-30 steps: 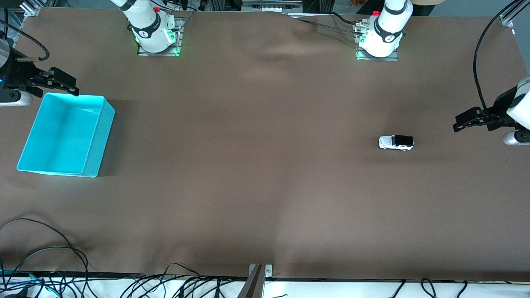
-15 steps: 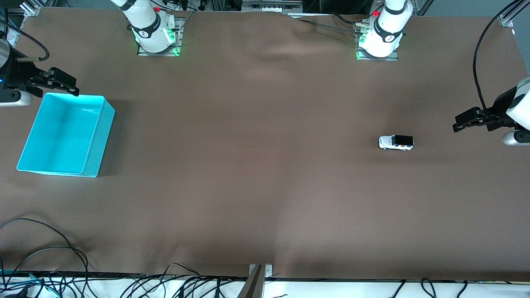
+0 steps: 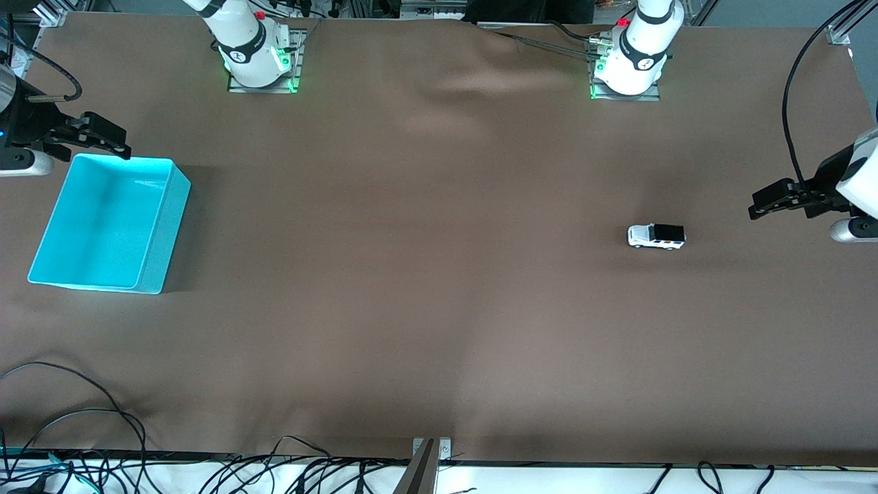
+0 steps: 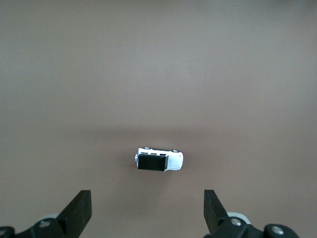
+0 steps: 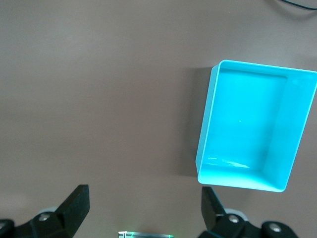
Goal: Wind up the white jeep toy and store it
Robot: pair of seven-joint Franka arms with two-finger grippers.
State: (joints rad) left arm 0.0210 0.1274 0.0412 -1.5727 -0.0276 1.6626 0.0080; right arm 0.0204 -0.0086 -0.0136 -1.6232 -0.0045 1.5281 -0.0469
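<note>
The white jeep toy (image 3: 656,236) sits on its wheels on the bare brown table (image 3: 425,274), in the right half of the front view, a bit above mid-height. Nothing touches it. In the left wrist view it lies just below centre (image 4: 159,159), framed between the two fingertips at the bottom edge, prob. because that arm is lining up for a pick.

The left gripper (image 3: 754,206) hangs in the air at the right edge of the front view, toward the left arm's end of the table, apart from the jeep. Its fingers (image 4: 80,210) stand wide apart w/ nothing between them. My guess: held high and open so the toy stays in sight before a descent.

The right gripper (image 3: 123,145) waits at the upper left of the front view, by the top corner of the turquoise bin (image 3: 156,237). Fingers (image 5: 77,201) also spread wide, empty. The bin sits at the right arm's end, well apart from the jeep; it looks empty, so storing isn't done yet and winding prob. not started.

Hard to make out: the jeep's wheels and any wind-up mechanism are too small to read. Both arms are mostly cut off by the frame edges; only bases and wrists show. Cables along the bottom edge run out of frame.
</note>
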